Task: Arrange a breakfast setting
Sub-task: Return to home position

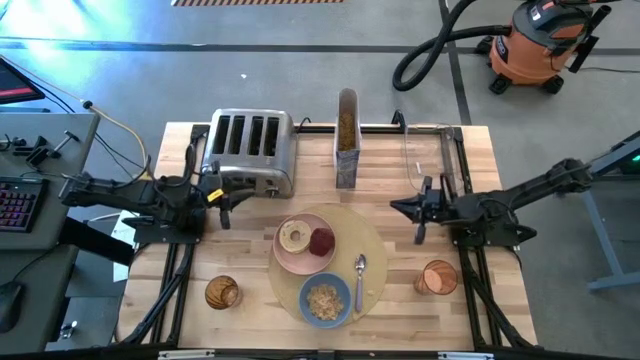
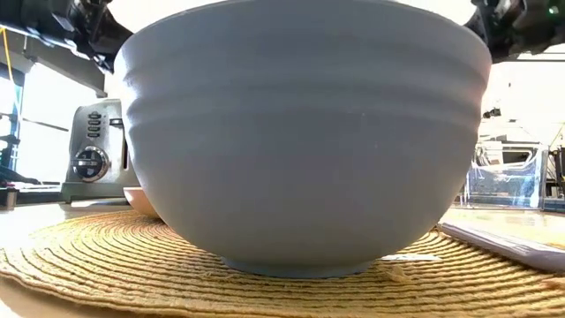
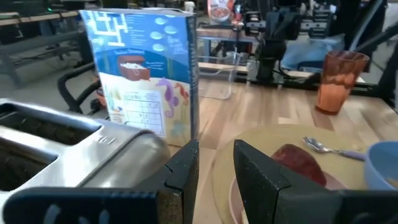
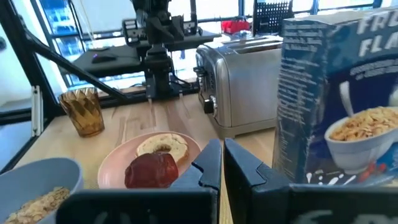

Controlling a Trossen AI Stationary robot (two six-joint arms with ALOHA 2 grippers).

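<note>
Left tool (image 3: 216,168), fingers slightly parted and empty, sits beside the brushed-steel toaster (image 1: 250,150). Right tool (image 4: 222,168), fingers nearly touching, is empty. Mid-surface (image 1: 250,320), a round woven tan placemat (image 1: 375,245) carries a glossy pink plate (image 1: 300,262), a ribbed blue bowl (image 1: 303,300) of beige flakes (image 1: 325,301) and a small metal spoon (image 1: 360,270).

Cereal box (image 4: 339,106), front face: you read large white letters, "FR…" over "FLA…", both cut off at the picture's edge.

Same box, back panel (image 3: 146,81): you see a maze and puzzle grids; the small print is too fine to read.
</note>
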